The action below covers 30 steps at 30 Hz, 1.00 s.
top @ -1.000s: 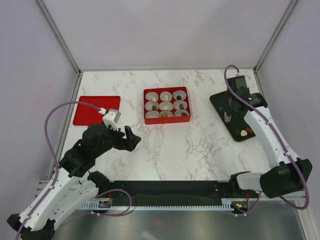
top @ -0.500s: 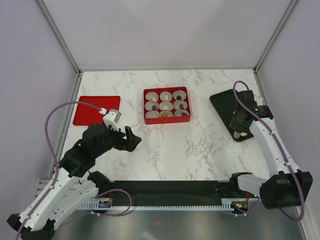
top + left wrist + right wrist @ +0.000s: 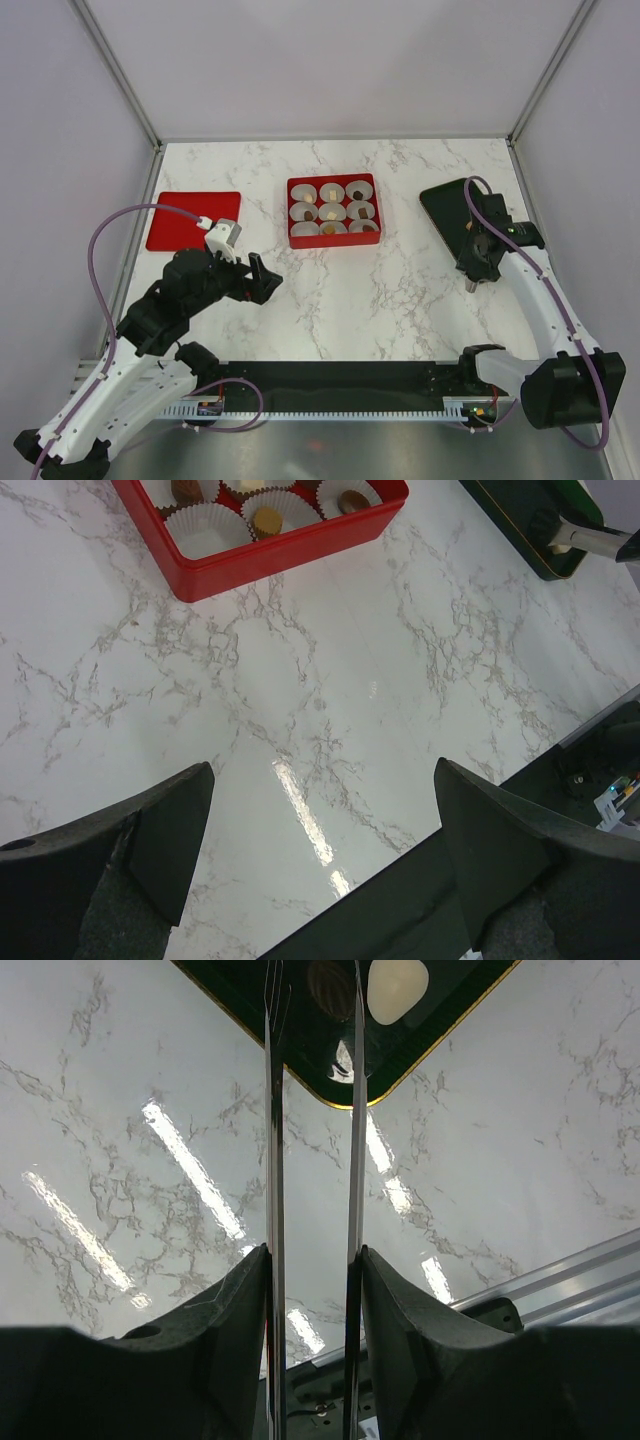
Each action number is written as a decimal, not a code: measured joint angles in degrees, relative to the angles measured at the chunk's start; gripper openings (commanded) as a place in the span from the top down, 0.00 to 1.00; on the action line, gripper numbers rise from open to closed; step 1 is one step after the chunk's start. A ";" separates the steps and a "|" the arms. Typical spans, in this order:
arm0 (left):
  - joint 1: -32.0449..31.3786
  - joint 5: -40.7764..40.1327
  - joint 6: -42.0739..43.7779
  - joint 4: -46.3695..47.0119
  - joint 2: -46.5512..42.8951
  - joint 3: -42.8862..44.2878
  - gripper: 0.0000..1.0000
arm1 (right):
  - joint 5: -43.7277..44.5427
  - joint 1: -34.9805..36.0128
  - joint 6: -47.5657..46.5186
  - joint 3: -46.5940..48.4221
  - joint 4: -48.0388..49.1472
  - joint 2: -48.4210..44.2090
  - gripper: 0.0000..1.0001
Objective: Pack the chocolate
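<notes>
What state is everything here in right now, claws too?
left gripper: open, empty, above the table.
right gripper: thin blades slightly apart over the black tray corner; grip unclear.
red box: uncovered, some paper cups filled.
red lid: flat on the table, off the box.
cream-white chocolate: lying on the tray, unpacked.

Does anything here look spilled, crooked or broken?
Nothing stands out. The red box sits square with its paper cups upright, the red lid lies flat to its left, and the loose chocolates lie on the black tray. The long tweezers in the right gripper look like a tool, not damage.
</notes>
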 measured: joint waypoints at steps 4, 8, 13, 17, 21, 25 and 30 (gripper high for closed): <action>0.00 0.00 0.00 0.00 0.02 0.00 0.00 | -1.22 -0.02 0.02 -1.79 0.52 0.11 0.52; 0.00 -0.02 0.00 0.00 0.00 0.00 0.00 | -2.21 -0.02 0.04 -2.27 0.74 0.59 0.52; 0.00 -0.04 0.00 0.00 0.00 0.00 0.00 | -3.28 -0.09 -0.09 -2.27 1.18 0.57 0.53; 0.00 -0.04 0.00 0.00 0.00 0.00 0.00 | -5.57 -0.24 -0.63 -1.92 1.84 0.55 0.53; 0.00 -0.04 0.00 0.00 0.00 0.00 0.00 | -5.14 -0.33 -1.22 -0.37 2.05 0.52 0.53; 0.00 -0.07 0.00 0.00 0.00 0.00 0.00 | -4.33 -0.46 -1.60 -0.02 2.34 0.55 0.52; 0.00 -0.07 0.00 0.00 0.02 0.00 0.00 | -3.67 -1.11 -2.10 -0.04 2.27 0.55 0.52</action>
